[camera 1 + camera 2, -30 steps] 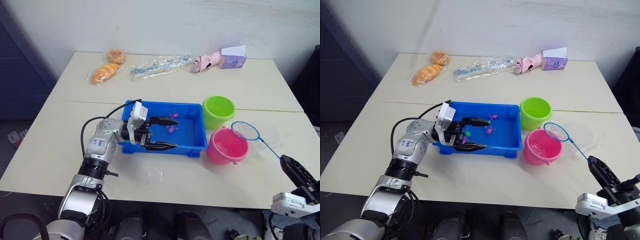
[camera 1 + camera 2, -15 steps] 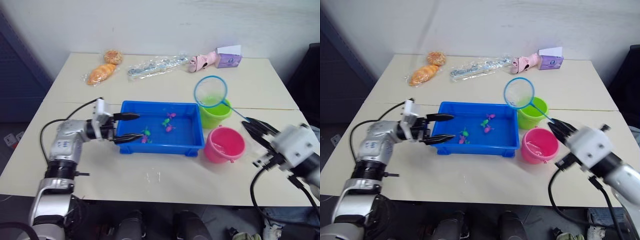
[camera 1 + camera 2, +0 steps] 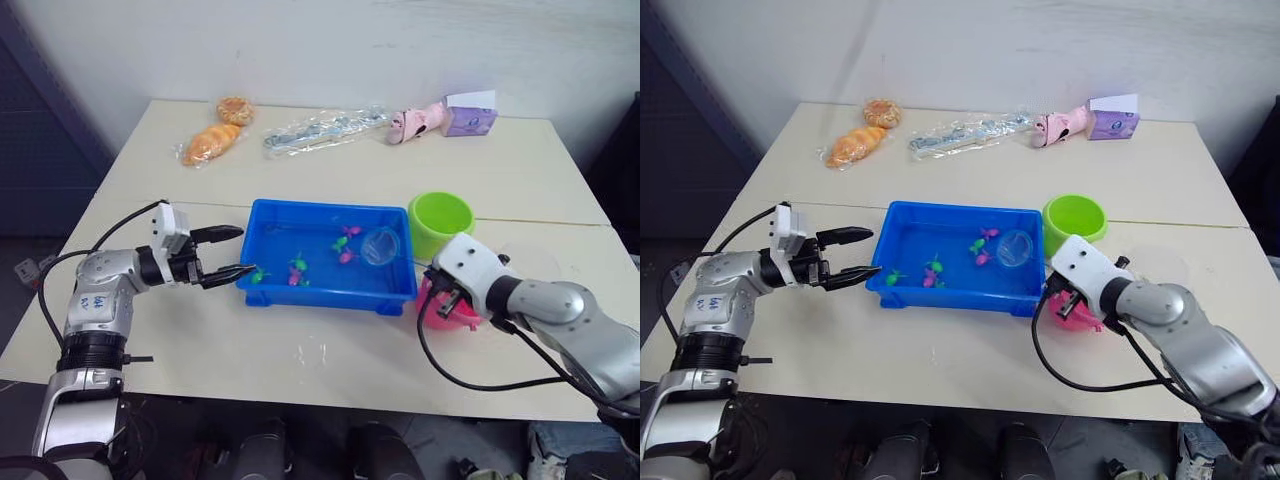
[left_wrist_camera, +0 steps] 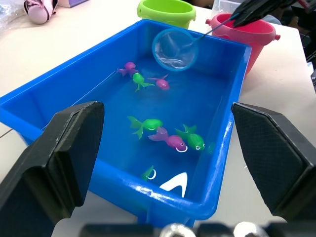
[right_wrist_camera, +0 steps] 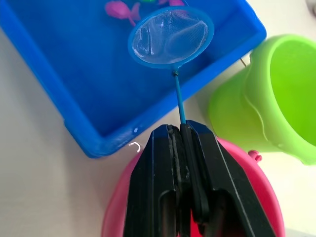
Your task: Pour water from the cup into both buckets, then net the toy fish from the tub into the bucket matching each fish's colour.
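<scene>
Right wrist view: net [image 5: 170, 37] over tub [image 5: 59, 89], handle in right tool [image 5: 183, 129].

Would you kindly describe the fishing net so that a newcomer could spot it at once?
Find the shallow bright blue plastic tub in the middle of the table. Over its end nearest the lime green plastic bucket hangs the small round blue-rimmed mesh net, its thin stick clamped in the right hand. Unlike the tiny solid fish, it is a see-through hoop.
</scene>
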Motion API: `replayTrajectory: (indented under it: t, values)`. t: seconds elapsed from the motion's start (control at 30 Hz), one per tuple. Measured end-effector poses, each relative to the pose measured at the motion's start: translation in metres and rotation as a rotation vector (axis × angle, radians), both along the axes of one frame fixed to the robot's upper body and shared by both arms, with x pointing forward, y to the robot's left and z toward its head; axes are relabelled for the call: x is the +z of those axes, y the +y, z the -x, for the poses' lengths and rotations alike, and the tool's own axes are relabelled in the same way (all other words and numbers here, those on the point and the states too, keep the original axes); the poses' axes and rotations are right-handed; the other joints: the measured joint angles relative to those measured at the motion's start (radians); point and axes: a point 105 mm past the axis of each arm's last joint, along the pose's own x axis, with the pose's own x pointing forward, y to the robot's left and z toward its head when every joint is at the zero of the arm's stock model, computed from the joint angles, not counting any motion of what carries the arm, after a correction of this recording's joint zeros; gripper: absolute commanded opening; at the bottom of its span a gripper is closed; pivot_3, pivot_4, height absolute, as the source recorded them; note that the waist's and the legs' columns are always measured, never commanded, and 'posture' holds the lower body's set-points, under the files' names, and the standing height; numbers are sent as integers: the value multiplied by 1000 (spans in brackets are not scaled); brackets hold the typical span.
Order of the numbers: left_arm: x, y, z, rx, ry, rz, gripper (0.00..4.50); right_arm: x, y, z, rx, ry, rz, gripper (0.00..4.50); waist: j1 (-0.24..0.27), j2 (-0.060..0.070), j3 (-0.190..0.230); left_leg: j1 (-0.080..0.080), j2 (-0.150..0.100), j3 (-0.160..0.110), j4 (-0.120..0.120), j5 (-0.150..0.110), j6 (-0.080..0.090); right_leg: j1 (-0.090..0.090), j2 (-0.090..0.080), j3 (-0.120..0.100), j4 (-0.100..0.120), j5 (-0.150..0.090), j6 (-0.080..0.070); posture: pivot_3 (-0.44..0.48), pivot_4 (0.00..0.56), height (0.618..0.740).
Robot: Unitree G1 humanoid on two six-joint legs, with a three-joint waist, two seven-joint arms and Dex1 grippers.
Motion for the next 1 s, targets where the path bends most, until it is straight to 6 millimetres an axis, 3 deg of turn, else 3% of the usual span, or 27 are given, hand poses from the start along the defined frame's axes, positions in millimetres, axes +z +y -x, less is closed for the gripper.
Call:
replayTrajectory:
  t: [0.4,0.57,0.77,1.0]
  values:
    - [-2,-9,4,-23,3,4,4428,-8,15,-15,28,79,97,0,-19,0,0,0,0,0,0,0,0,0,0,0,0,0,0,0,150,740]
    - [-2,-10,4,-28,3,1,4428,-11,24,-18,32,114,53,0,-20,0,0,0,0,0,-1,0,0,0,0,0,0,0,0,0,150,740]
    - [-3,-10,4,-28,5,0,4428,-24,42,-10,68,239,-43,0,-20,0,0,0,0,0,-1,0,0,0,0,0,0,0,0,0,150,740]
    - [-4,-11,6,-24,7,-3,4428,-23,43,-8,49,294,-106,0,-21,0,0,0,0,0,-1,0,0,0,0,0,0,0,0,0,150,740]
